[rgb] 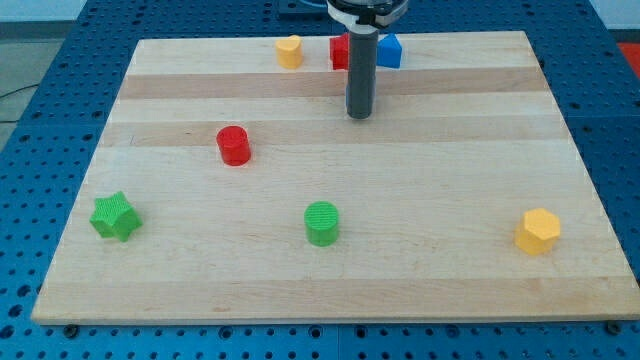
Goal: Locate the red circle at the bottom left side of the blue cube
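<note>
The dark rod ends in my tip (pixel 359 114), resting on the pale wooden table (pixel 450 150) near the view's top, a little below the blue triangular block (pixel 389 50) and the red block (pixel 340 52) beside it, whose shape the rod partly hides. There is no pincer on this arm, so nothing opens, closes or grips; the rod only pushes.

The red plastic cylinder (pixel 233 145), the task's red circle, stands well apart from the tip, toward the view's left and slightly lower. It must end just below and left of the blue cube, so I judge the tip must first get round to the cylinder's left-lower side and push up and rightward.

No containers are on the table. A yellow block (pixel 289 51), green star-shaped block (pixel 113 216), green cylinder (pixel 322 222) and yellow hexagonal block (pixel 538 231) lie away from that path.
</note>
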You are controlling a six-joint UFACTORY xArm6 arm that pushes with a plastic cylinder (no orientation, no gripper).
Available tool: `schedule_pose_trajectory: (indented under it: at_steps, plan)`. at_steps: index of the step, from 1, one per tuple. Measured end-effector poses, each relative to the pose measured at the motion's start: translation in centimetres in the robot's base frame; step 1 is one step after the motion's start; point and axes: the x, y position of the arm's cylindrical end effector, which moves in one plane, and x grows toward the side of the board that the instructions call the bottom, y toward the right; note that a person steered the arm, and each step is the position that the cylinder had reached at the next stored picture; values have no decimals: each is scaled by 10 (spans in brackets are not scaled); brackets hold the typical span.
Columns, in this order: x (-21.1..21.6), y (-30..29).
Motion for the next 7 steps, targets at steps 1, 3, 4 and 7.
schedule_pose_trajectory:
  at_steps: [1,3,4,7]
  plan:
    - [-12,-6]
    - [89,-74]
    - [138,-150]
    - [72,-145]
